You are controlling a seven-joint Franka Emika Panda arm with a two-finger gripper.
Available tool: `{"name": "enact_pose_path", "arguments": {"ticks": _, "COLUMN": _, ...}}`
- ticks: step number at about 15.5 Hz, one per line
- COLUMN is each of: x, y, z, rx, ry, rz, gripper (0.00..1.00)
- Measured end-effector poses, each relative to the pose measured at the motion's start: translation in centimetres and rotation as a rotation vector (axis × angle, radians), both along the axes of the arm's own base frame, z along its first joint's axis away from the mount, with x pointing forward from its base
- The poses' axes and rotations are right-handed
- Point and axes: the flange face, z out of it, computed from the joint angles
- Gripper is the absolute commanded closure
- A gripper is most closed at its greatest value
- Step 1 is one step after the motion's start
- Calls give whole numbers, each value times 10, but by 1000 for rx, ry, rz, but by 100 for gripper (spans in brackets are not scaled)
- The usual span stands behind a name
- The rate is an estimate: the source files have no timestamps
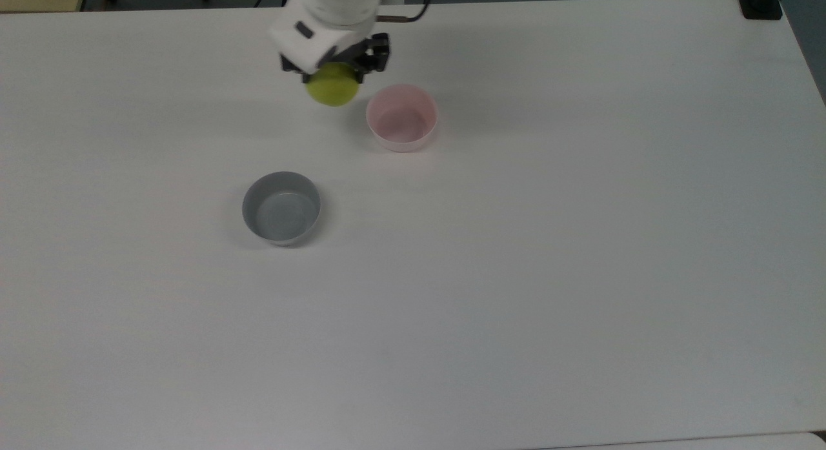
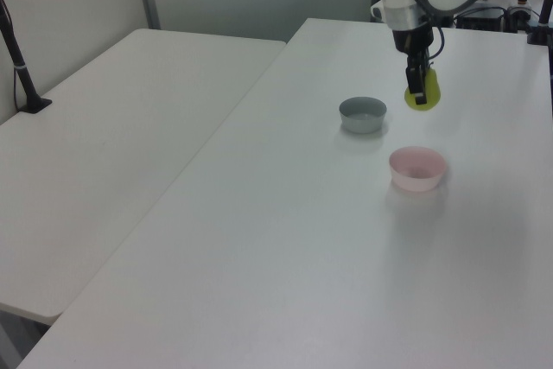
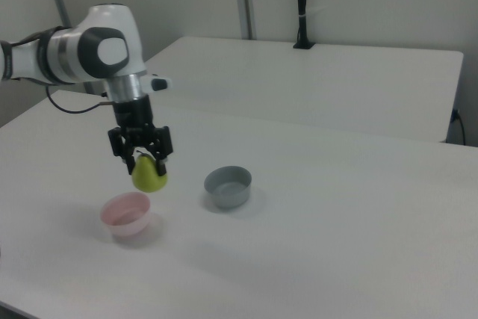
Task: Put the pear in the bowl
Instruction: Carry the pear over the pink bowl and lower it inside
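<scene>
Right view: gripper (image 3: 140,156) holds pear (image 3: 149,175) tight, up high, near pink bowl (image 3: 127,214). Move over bowl middle, go down slow, then let go. Skip grey bowl (image 3: 228,186).

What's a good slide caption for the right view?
Hand carries the pear in the air beside the pink bowl, grey bowl nearby.

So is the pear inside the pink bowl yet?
Not yet. The pear hangs in the air, pinched by the gripper, above the table and beside the pink bowl, which is empty in the top view.
</scene>
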Motion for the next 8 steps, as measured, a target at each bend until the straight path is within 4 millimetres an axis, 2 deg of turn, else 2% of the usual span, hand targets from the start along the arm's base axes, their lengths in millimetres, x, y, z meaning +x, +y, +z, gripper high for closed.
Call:
{"name": "enact_pose_path", "arguments": {"ticks": 4, "x": -11, "y": 58, "z": -10, "rx": -15, "ry": 6, "rz": 15, "gripper": 38}}
{"name": "enact_pose_path", "arguments": {"ticks": 5, "x": -16, "y": 72, "z": -20, "rx": -13, "ry": 20, "rz": 29, "gripper": 38}}
{"name": "enact_pose_path", "arguments": {"ticks": 8, "x": -19, "y": 90, "z": -53, "rx": -7, "ry": -2, "rz": 22, "gripper": 35}}
